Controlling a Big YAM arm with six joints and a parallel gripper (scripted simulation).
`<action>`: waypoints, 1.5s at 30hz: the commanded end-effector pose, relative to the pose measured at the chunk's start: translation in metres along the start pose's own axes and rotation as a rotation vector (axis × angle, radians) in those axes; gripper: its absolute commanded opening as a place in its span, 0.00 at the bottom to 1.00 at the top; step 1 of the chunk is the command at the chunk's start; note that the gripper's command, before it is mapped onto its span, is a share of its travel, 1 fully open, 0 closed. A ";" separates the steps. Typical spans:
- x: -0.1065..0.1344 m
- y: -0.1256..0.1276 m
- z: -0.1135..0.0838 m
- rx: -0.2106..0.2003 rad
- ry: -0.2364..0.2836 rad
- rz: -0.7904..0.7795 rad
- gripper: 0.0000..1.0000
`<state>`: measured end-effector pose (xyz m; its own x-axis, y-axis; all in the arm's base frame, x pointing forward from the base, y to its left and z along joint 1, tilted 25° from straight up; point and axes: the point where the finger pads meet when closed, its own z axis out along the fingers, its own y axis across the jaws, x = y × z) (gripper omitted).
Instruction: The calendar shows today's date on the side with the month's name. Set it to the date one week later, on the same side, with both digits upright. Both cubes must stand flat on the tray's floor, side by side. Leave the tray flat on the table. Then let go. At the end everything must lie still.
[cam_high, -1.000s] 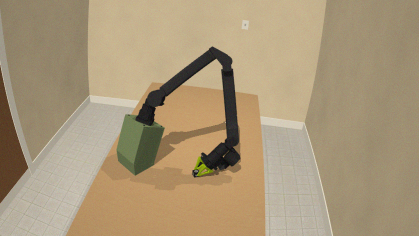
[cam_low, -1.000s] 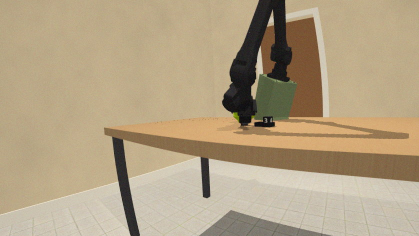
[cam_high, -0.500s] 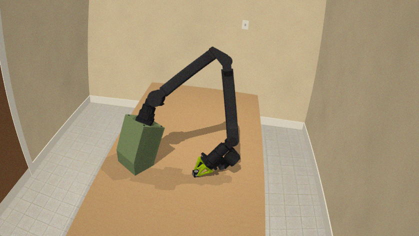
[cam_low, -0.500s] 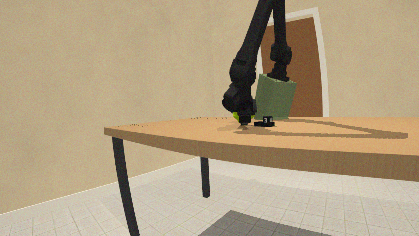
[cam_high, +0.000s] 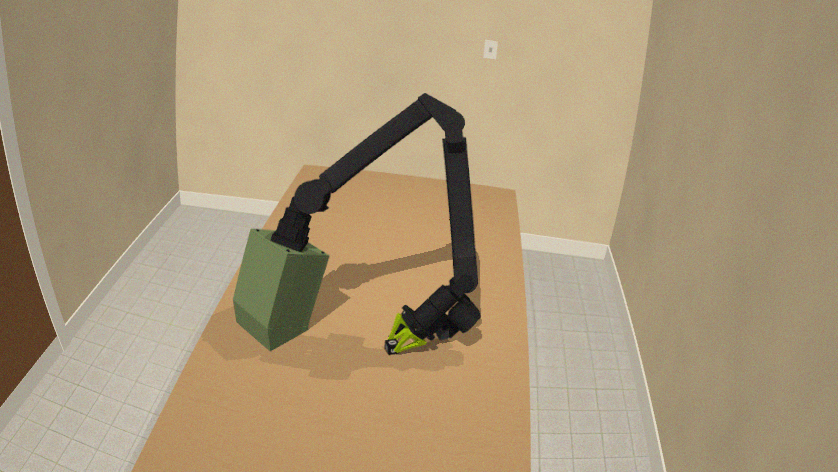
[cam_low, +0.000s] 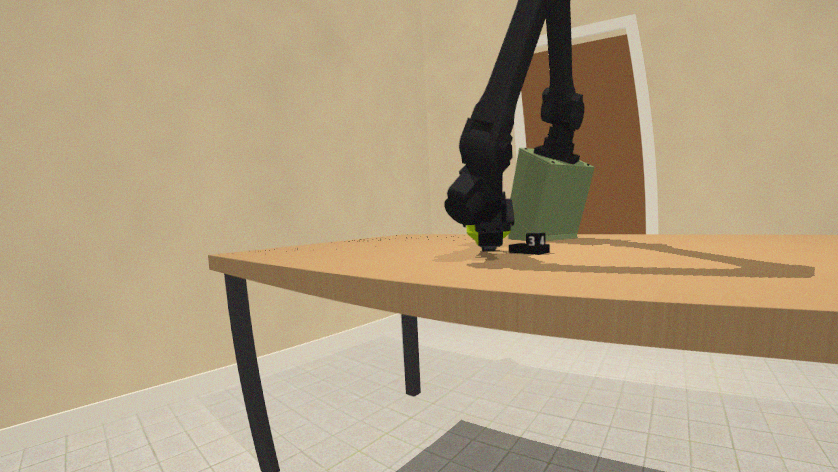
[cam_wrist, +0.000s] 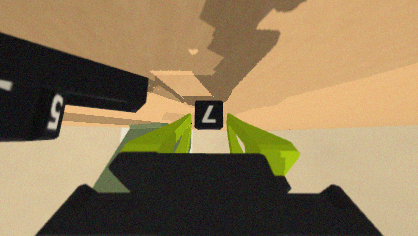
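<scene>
Calendar in parts: one cube out on the counter (cam_high: 328, 422) (cam_low: 381, 272) (cam_wrist: 350, 80), tray and second cube close by.

Going left to right in the exterior view. Far left, bare counter edge and leg. Next, black arm (cam_high: 460, 205) (cam_low: 498, 93) reaching down, gripper (cam_high: 393, 345) (cam_low: 489, 246) (cam_wrist: 209, 117) low over the loose cube (cam_high: 391, 346) (cam_wrist: 209, 115). Gripper a bit under half open; wrist view has slim gaps either side of the cube, so nothing gripped. A 7 faces the wrist camera, tipped over in that view.

Just right: tray (cam_low: 521, 249) (cam_wrist: 115, 90), black, low, seemingly flat; tray cube (cam_low: 534, 239) (cam_wrist: 30, 112) on it toward the right end, 3 on one face, another digit partly in view, 5 seen from the wrist. Top view hides the tray. Month side not readable. Green pedestal (cam_high: 252, 281) (cam_low: 551, 199) (cam_wrist: 142, 131) farther back.

Handling, judged: cubes look light, stiff, smooth; may slip or twist if pinched by edges. Take the loose one squarely across two opposite side faces, about mid-height, modest squeeze. Tray looks light too, likely to skid if nudged. Probable next: line up, close, then lift and turn as the date needs.
</scene>
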<state>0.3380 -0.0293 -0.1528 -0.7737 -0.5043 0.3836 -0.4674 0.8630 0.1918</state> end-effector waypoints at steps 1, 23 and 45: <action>-0.007 0.002 0.000 0.006 -0.003 -0.003 0.44; -0.007 0.002 0.000 0.006 -0.003 -0.003 0.25; -0.007 0.002 -0.001 0.007 -0.004 -0.004 0.25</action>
<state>0.3381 -0.0293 -0.1528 -0.7738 -0.5041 0.3835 -0.4672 0.8631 0.1919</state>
